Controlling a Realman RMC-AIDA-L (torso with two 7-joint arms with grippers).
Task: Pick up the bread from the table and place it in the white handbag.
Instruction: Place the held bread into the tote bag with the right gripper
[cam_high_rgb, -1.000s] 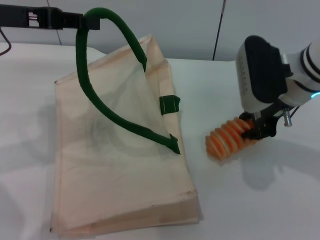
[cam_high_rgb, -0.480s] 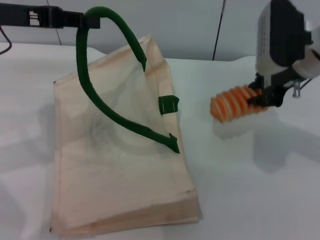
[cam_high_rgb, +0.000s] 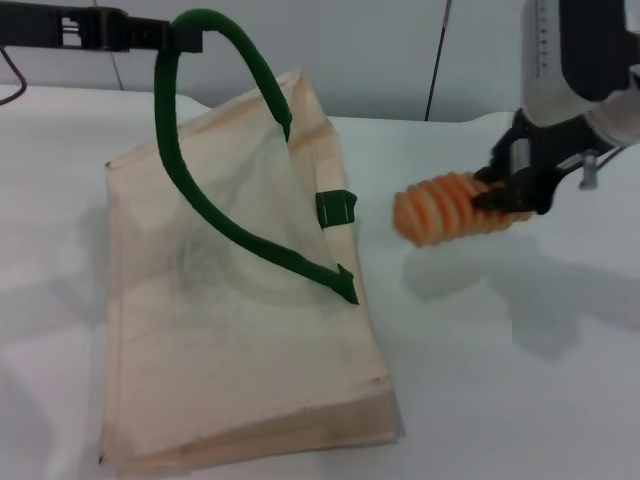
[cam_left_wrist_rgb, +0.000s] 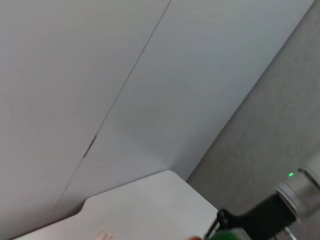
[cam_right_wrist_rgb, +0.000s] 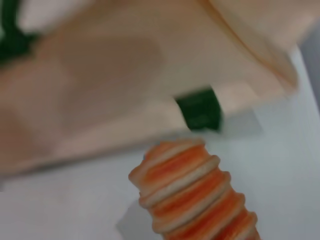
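The bread (cam_high_rgb: 447, 208), an orange ribbed toy loaf, hangs in the air above the table (cam_high_rgb: 500, 380), held at one end by my right gripper (cam_high_rgb: 505, 198), which is shut on it. It also fills the right wrist view as the bread (cam_right_wrist_rgb: 197, 192), with the bag behind it. The white handbag (cam_high_rgb: 230, 330) lies flat to the left of the bread, its mouth lifted. My left gripper (cam_high_rgb: 185, 38) is shut on the bag's dark green handle (cam_high_rgb: 175, 150) and holds it up at the back left.
The bag's second green handle tab (cam_high_rgb: 337, 208) sits at its right edge, close to the bread. A wall (cam_high_rgb: 380, 50) runs behind the table. The left wrist view shows mostly wall panels and a table corner (cam_left_wrist_rgb: 150, 200).
My right gripper has lifted the bread off the table and carried it left toward the bag's open side. The left gripper has kept the handle raised in the same spot.
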